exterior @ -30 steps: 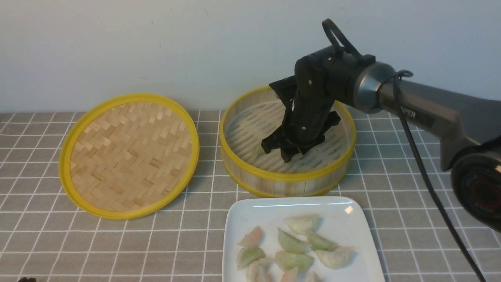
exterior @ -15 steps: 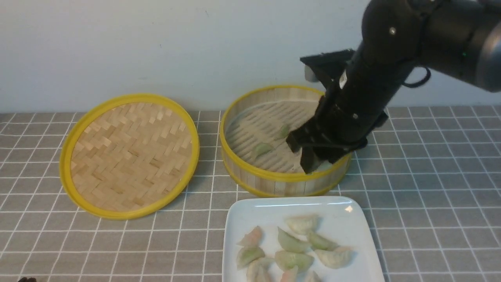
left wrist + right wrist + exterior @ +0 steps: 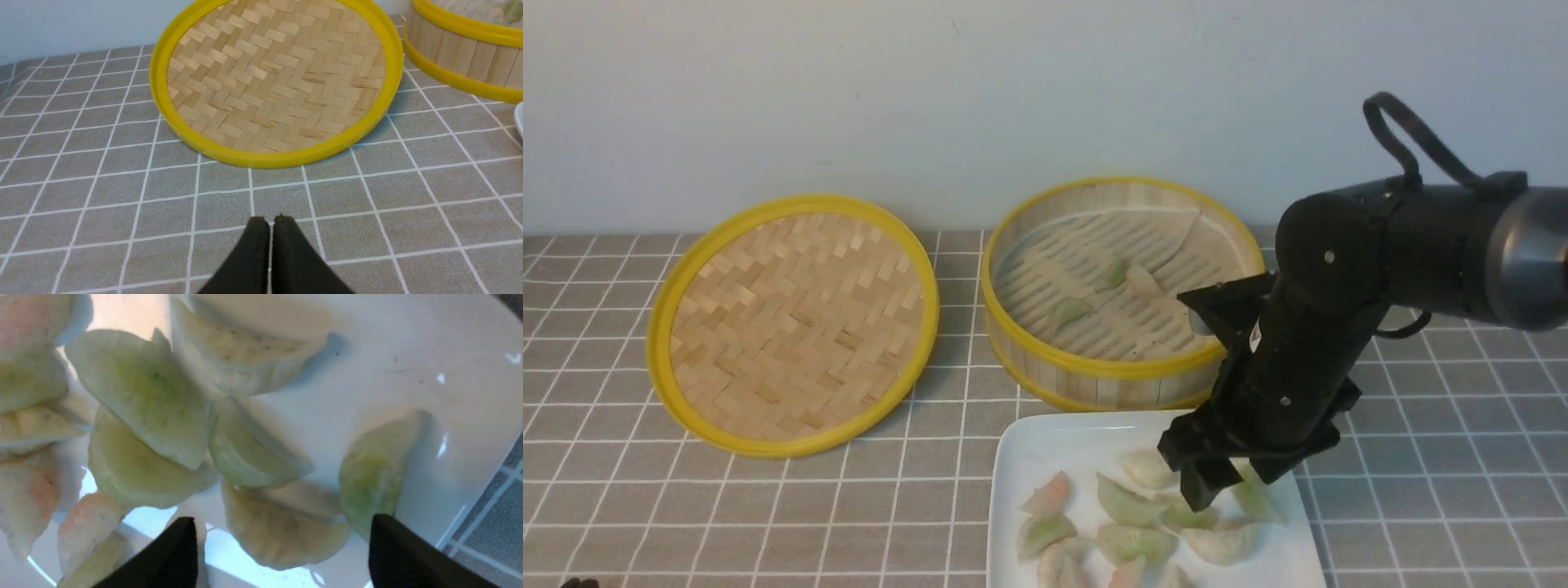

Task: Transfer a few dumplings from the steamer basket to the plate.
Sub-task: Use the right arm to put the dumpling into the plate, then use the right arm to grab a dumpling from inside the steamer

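The right gripper [image 3: 278,543] hung over the plate [image 3: 1078,433], wide apart and empty. Dumplings [image 3: 1131,543] crowded the plate; three lay in the basket [image 3: 1127,371].

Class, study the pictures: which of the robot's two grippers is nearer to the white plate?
The right. The right gripper is directly over the plate; the left gripper is off to the plate's left, above bare tiled surface.

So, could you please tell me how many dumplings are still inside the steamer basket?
3 visible in the basket: one green near its front left, one green around the middle, one pale just right of that.
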